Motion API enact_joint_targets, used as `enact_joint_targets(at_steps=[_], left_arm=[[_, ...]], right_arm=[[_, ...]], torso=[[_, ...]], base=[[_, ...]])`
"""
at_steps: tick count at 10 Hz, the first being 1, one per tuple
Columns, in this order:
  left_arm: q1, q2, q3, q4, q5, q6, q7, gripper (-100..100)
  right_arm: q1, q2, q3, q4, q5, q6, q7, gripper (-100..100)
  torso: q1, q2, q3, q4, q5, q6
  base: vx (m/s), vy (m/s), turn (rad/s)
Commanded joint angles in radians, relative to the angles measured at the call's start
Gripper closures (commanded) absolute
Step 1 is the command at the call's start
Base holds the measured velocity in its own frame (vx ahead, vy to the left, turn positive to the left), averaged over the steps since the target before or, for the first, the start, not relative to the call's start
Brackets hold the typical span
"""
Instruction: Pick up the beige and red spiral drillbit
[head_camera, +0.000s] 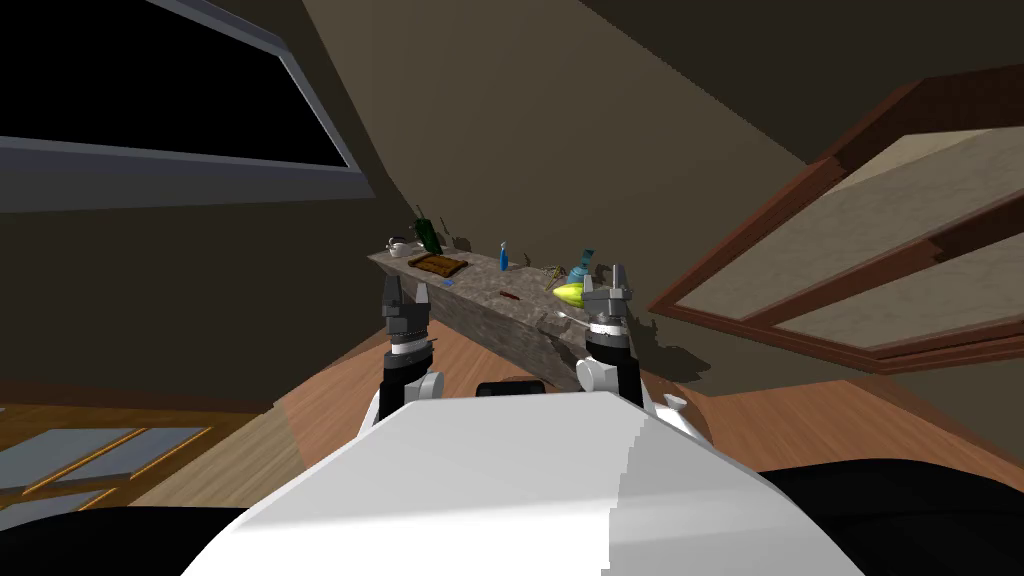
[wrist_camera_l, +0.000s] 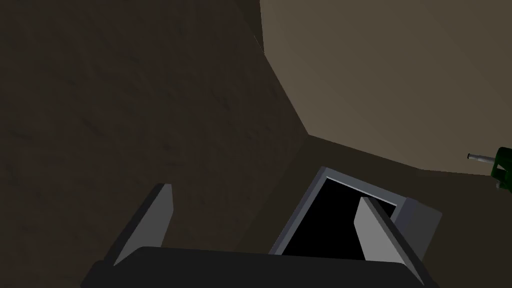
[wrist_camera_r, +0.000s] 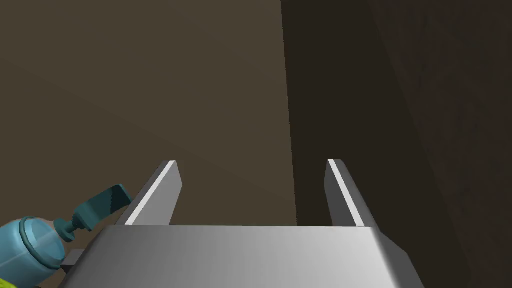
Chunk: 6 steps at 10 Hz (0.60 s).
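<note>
A small, thin reddish drillbit lies flat on the mottled grey counter, about midway along its top. My left gripper is raised near the counter's front edge, left of the bit and apart from it. In the left wrist view the left gripper is open and holds nothing. My right gripper hovers to the right of the bit, close to a yellow object. The right gripper is also open and empty.
Along the counter stand a white cup, a dark green tool, a brown tray, a blue bottle and a teal spray bottle beside my right hand. A framed panel lies to the right.
</note>
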Motion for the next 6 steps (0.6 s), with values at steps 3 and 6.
enact_joint_targets(at_steps=[3, 6], left_arm=[[0.0, 0.0, 0.0, 0.0, 0.0, 0.0, 0.0, 0], [0.0, 0.0, 0.0, 0.0, 0.0, 0.0, 0.0, 0]], right_arm=[[0.027, -0.082, -0.019, 0.021, 0.026, 0.022, 0.052, -100], [0.069, -0.16, -0.045, 0.045, 0.065, 0.05, 0.114, -100]], torso=[[0.001, 0.003, 0.002, 0.001, 0.0, 0.0], [0.003, 0.004, 0.002, 0.001, 0.001, 0.0]], base=[[-0.054, 0.025, 0.101], [-0.057, 0.049, 0.141]])
